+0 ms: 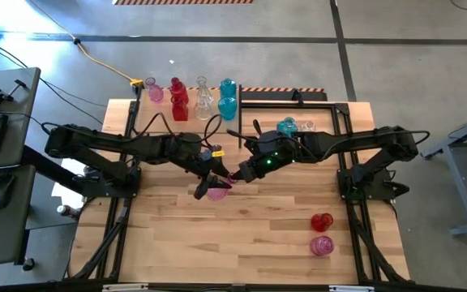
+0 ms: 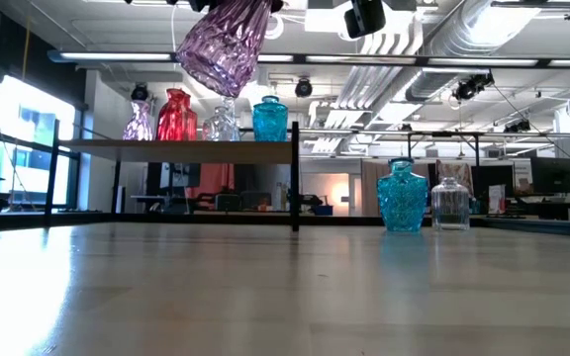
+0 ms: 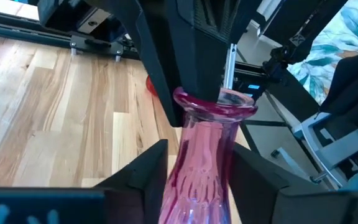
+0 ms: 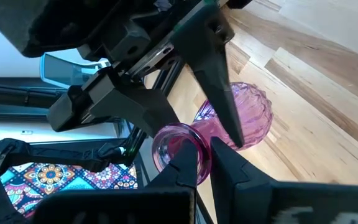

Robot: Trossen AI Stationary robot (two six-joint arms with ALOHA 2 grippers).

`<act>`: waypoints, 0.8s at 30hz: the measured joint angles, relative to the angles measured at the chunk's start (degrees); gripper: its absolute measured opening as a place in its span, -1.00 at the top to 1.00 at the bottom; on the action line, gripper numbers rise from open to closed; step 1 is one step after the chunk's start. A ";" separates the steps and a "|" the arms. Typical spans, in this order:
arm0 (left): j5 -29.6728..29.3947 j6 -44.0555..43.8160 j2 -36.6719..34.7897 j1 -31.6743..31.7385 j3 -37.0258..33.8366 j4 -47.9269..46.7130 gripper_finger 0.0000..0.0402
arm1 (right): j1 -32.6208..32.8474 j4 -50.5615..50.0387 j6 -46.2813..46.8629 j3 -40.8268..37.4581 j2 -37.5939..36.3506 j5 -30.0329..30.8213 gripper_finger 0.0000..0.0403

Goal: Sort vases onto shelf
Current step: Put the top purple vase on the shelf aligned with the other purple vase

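No readable text anywhere. Pink vase (image 1: 218, 191) is up off the bench (image 1: 242, 243) at mid-table, held between both arms: right gripper (image 4: 205, 163) pinches its rim, one finger inside the neck; left gripper (image 3: 197, 177) straddles the neck, fingers close on either side, contact unclear. Shelf (image 2: 181, 144) carries seven vases.

There are twelve vases in all: seven on the shelf (image 1: 162, 113), two beside it, two near the table's front, one held aloft.
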 joint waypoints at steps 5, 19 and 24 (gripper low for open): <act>0.15 0.29 -0.01 0.00 0.00 0.16 0.45 | 0.00 -0.02 0.12 0.00 0.00 -0.04 1.00; 0.15 0.20 -0.04 0.00 0.00 0.26 0.48 | -0.15 0.01 0.26 0.00 0.00 -0.92 1.00; 0.29 0.00 -0.04 -0.02 0.00 0.28 0.47 | -0.20 0.07 0.19 0.00 0.00 -1.91 0.97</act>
